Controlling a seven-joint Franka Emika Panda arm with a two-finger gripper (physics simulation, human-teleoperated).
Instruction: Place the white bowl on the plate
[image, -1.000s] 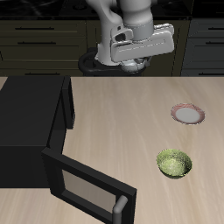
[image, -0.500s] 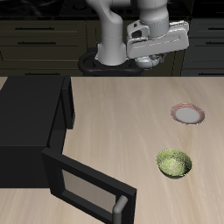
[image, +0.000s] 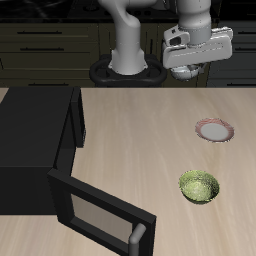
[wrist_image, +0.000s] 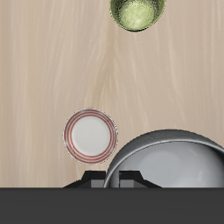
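Shifted toward plate (image: 214, 130) side: tool (image: 186, 72) | gripping white bowl (wrist_image: 166, 162) aloft | plate bare

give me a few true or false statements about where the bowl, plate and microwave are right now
1. The white bowl rests on the plate. False: the gripper holds it up in the air, apart from the plate.
2. The plate is bare. True.
3. The green ribbed bowl sits nearer the table's front edge than the plate. True.
4. The microwave door is closed. False: it hangs open.
5. The green ribbed bowl is inside the microwave. False: it stands on the table.
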